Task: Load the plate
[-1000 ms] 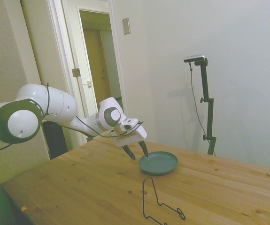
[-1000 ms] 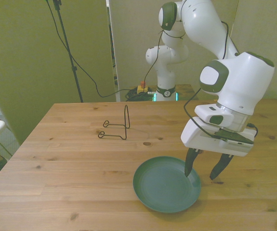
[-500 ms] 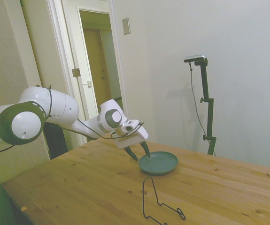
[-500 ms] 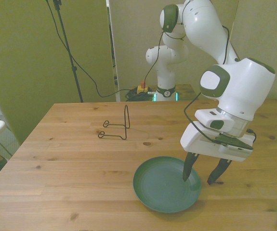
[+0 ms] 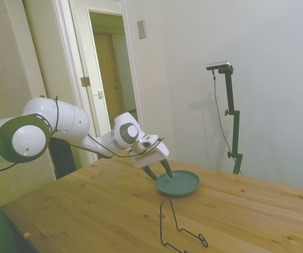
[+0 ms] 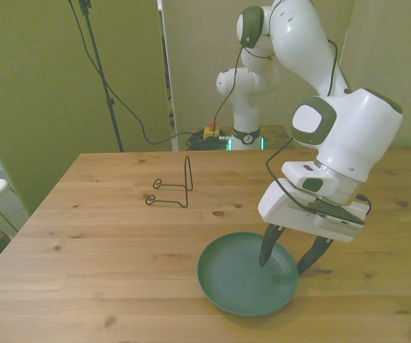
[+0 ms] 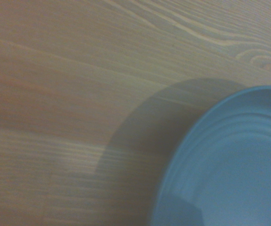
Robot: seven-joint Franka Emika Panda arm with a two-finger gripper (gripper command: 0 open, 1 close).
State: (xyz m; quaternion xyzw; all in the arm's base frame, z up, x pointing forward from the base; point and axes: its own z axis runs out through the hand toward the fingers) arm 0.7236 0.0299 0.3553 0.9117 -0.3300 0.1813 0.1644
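Note:
The teal-green plate (image 5: pixel 183 183) (image 6: pixel 235 282) lies flat on the wooden table, near the front edge toward the front view's right. My gripper (image 5: pixel 163 175) (image 6: pixel 282 266) is open and tilted, low over the plate's rim on the front view's right. One finger hangs over the plate's inside, the other just outside the rim, so the rim lies between them. Nothing is held. The wrist view shows a blurred arc of the plate (image 7: pixel 229 169) and its shadow on the wood.
A thin black wire stand (image 6: pixel 173 187) (image 5: pixel 180 227) sits on the table (image 6: pixel 98 243) behind the plate, toward the front view's left. An open doorway and walls lie beyond the table.
The gripper has shifted toward the front view's left, bringing its fingers astride the plate's rim. The plate and wire stand have not moved.

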